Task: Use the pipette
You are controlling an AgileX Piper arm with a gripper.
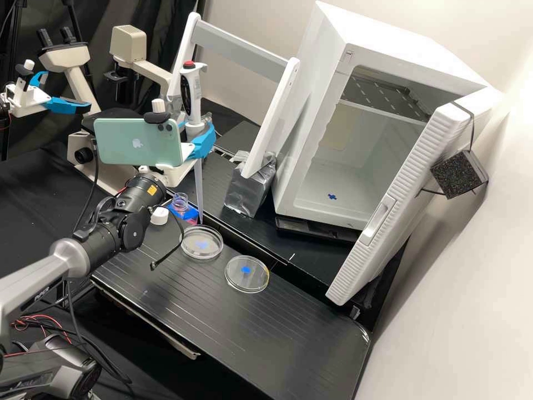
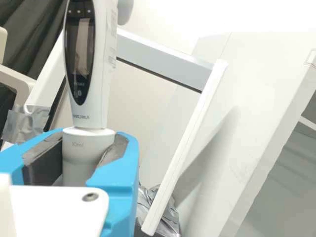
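My gripper (image 1: 195,133) is shut on the pipette (image 1: 191,99), which stands nearly upright behind the phone. Its long clear tip (image 1: 199,186) points down, its lower end beside the open bottle (image 1: 179,203) and near the back rim of the round dish (image 1: 202,254); whether it is over the dish I cannot tell. A second dish (image 1: 246,283) lies to the right. The white cap (image 1: 159,215) rests left of the bottle. In the wrist view, the gripper (image 2: 88,155) has its dark pads around the pipette's pale lower body (image 2: 86,145), below the display.
A white pipette stand (image 1: 277,111) rises behind, its foot by a foil-wrapped block (image 1: 248,191). The white incubator (image 1: 327,61) has its door (image 1: 388,205) open at the right. A microscope (image 1: 83,141) stands at the left, with another arm's gripper (image 1: 53,103) before it.
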